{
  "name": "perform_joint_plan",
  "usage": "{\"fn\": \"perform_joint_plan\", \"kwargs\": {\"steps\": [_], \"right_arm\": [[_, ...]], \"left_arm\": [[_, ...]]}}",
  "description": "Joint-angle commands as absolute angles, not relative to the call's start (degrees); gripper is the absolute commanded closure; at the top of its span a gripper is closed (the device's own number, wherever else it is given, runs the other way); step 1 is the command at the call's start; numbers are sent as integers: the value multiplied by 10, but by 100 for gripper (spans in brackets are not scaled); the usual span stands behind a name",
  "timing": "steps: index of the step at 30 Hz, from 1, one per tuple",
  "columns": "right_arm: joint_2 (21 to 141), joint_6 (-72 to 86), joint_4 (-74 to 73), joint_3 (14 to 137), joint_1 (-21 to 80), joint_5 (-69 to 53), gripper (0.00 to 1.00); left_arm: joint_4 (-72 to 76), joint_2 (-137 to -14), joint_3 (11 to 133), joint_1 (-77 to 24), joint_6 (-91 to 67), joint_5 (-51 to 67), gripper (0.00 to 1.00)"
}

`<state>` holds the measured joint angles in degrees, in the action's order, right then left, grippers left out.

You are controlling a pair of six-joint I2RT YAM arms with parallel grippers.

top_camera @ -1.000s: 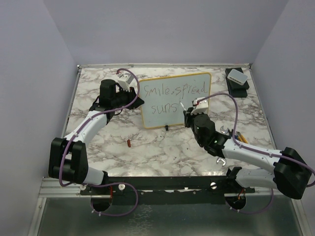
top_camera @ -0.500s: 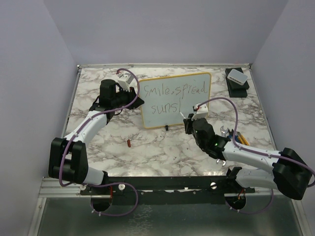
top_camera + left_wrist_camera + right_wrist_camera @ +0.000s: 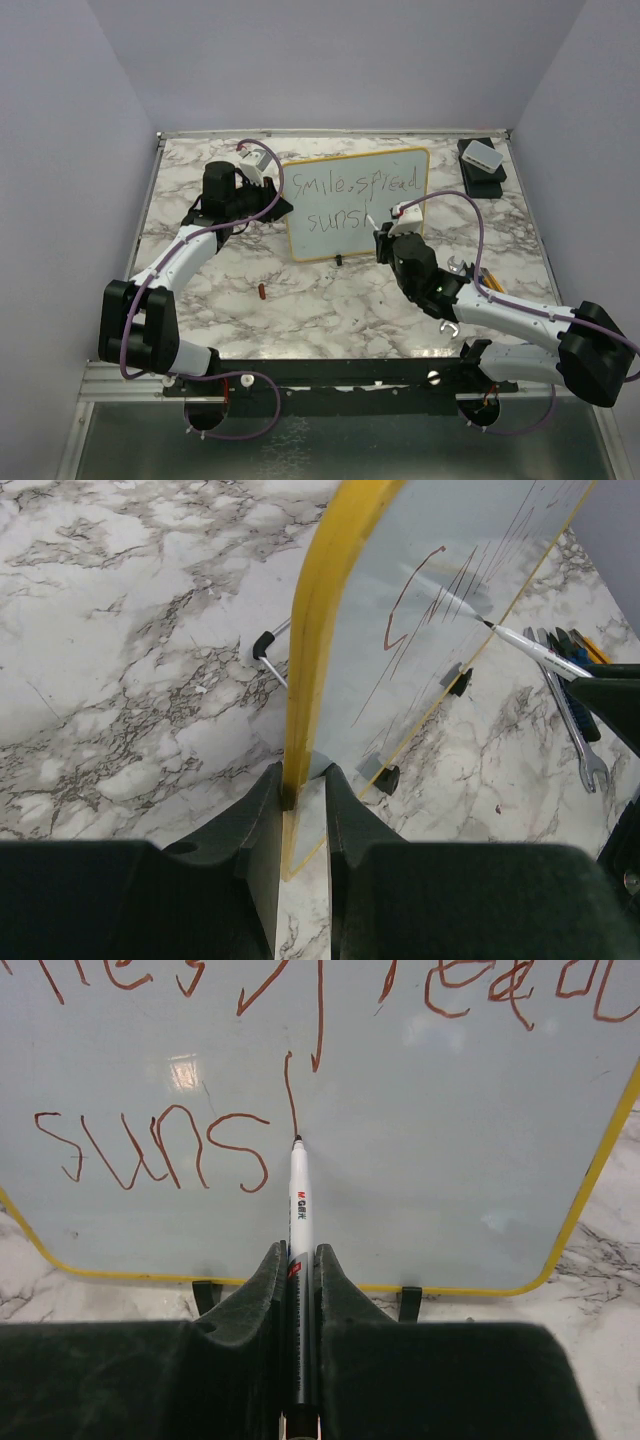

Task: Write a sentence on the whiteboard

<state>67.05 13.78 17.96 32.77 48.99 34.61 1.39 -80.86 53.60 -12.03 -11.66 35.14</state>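
The whiteboard (image 3: 322, 245) stands upright on small black feet mid-table, yellow rim around a pale glossy face. The sentence (image 3: 352, 184) reads "smile, spread" on top, with "suns" (image 3: 190, 1140) and one vertical stroke below it. My left gripper (image 3: 272, 205) is shut on the board's left yellow edge (image 3: 315, 630), one finger on each face. My right gripper (image 3: 300, 1260) is shut on a white marker (image 3: 300, 1200). The marker's tip sits partway up that vertical stroke, on the board face (image 3: 450, 1140).
A small white box on a black base (image 3: 482, 160) sits at the back right corner. A red cap (image 3: 262, 291) lies on the marble in front of the board. A wrench (image 3: 575, 730) and some other hand tools lie right of the board, beside my right arm.
The right gripper carried the marker down and drew a vertical stroke after "suns", then rose slightly. The left gripper and board stayed still.
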Motion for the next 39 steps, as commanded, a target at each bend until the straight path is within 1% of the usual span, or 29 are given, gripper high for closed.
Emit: {"fn": "perform_joint_plan", "kwargs": {"steps": [1, 12, 30, 35, 39], "right_arm": [[660, 110, 197, 345, 487, 384, 99], [658, 134, 164, 331, 485, 414, 99], [664, 215, 119, 302, 485, 378, 99], [664, 215, 118, 301, 485, 379, 99], [637, 196, 121, 307, 485, 380, 99]], "left_arm": [[1, -805, 536, -126, -115, 341, 91], [1, -802, 537, -126, -116, 342, 91], [1, -799, 536, -126, -116, 341, 91], [1, -799, 536, -126, -116, 341, 91], [1, -798, 535, -126, -116, 335, 91]]}}
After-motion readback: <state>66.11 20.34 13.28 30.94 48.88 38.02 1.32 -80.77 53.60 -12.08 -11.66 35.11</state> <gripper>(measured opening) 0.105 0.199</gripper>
